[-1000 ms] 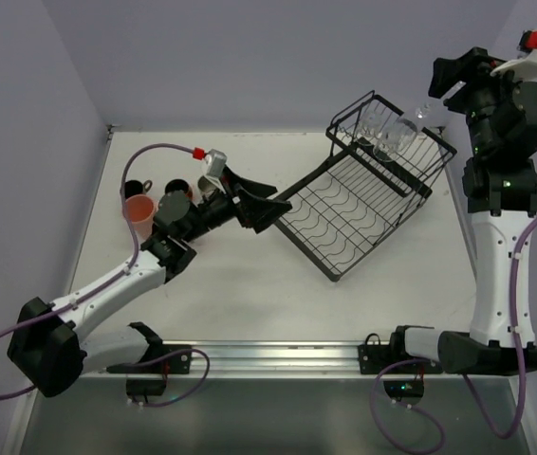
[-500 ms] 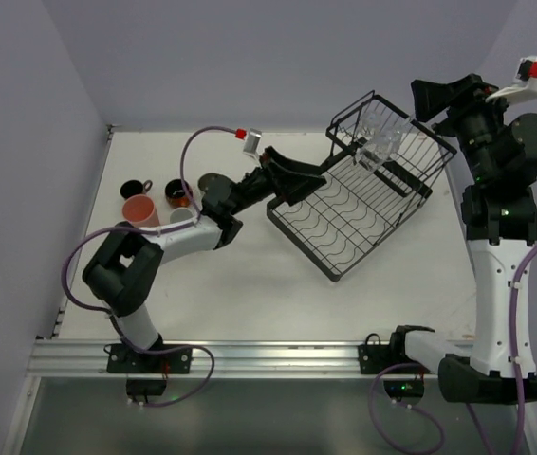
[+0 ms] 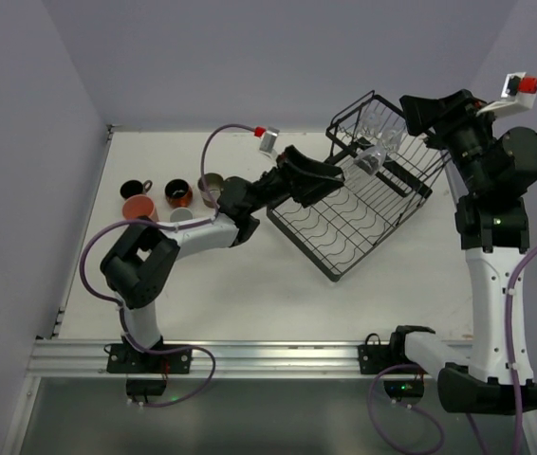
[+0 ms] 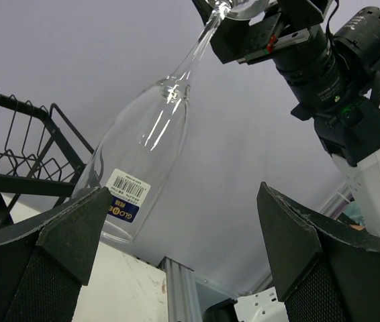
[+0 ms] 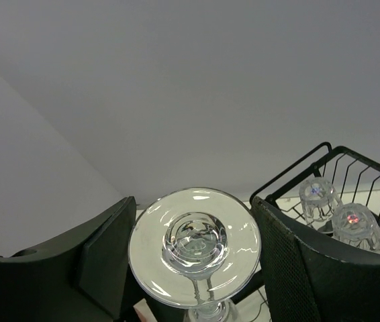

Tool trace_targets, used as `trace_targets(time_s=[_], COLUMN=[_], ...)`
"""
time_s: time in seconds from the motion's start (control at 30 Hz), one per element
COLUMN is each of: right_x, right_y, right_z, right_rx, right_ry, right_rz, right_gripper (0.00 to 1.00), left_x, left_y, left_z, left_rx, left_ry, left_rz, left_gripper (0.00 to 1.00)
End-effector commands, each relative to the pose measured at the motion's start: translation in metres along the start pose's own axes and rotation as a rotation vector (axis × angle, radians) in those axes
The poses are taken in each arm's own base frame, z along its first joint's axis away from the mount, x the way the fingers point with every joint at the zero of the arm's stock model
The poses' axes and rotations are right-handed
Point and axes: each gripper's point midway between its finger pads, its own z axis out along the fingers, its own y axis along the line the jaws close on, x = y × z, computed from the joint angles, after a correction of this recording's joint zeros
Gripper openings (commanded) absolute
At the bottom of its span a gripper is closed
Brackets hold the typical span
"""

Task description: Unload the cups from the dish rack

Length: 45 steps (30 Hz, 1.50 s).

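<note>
Step in hand: removal of a clear stemmed flute [image 4: 146,168] from the dish rack [image 3: 297,245]. The right tool [image 5: 193,268] is clenched on the flute at its foot. The flute's bowl hangs down and tilted over the raised basket end of the rack. The left tool [image 4: 183,261] is fully released, its jaws wide, low beside the bowl and apart from it. Two clear glasses [image 5: 317,198] sit upside down in the basket. Other cups [image 3: 178,193] stand grouped at the far left of the table [image 3: 249,294].

Judgement: a handover is being set up. The next move calls for the left tool to close gently round the bowl before the right tool lets go, since thin, smooth glass may slip
</note>
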Motion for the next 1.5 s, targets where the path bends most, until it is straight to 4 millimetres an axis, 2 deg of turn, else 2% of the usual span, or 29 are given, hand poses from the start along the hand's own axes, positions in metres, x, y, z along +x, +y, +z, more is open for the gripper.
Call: trace_targets(time_s=[0.0,0.1,0.27,0.4,0.6,0.8,1.03,1.23,1.47], right_x=[-0.039,-0.043,-0.048,-0.051,-0.055,-0.055,-0.048,-0.037,-0.028], right_y=[0.034,0.038,0.041,0.044,0.046,0.046,0.045,0.036,0.028], right_z=[-0.013,-0.013,-0.015,-0.016,-0.016,-0.017,-0.014,-0.011,-0.010], right_rx=[-0.101,-0.108,-0.110,-0.115,-0.121,-0.124,-0.136,-0.122,-0.107], right_ry=[-0.126,-0.130,-0.141,-0.148,-0.161,-0.162,-0.149,-0.130,-0.116], right_rz=[-0.026,-0.028,-0.030,-0.029,-0.029,-0.019,0.002,0.011,0.013], right_gripper=[0.28,0.28,0.28,0.28,0.28,0.28,0.28,0.28,0.29], left_x=[-0.020,-0.026,-0.025,-0.020,-0.004,0.004,0.001,-0.009,-0.015], left_y=[-0.018,-0.020,-0.009,-0.011,-0.003,-0.002,-0.017,-0.031,-0.039], left_z=[0.001,-0.003,-0.011,-0.008,-0.009,-0.008,-0.001,0.001,0.004], left_rx=[0.032,-0.001,-0.069,-0.036,-0.038,-0.018,0.072,0.155,0.175], left_ry=[-0.060,-0.091,-0.108,-0.087,-0.052,-0.038,-0.050,-0.089,-0.098], left_rz=[0.077,0.082,0.064,0.023,-0.039,-0.084,-0.131,-0.166,-0.145], left_gripper=[1.00,1.00,1.00,1.00,1.00,1.00,1.00,1.00,0.97])
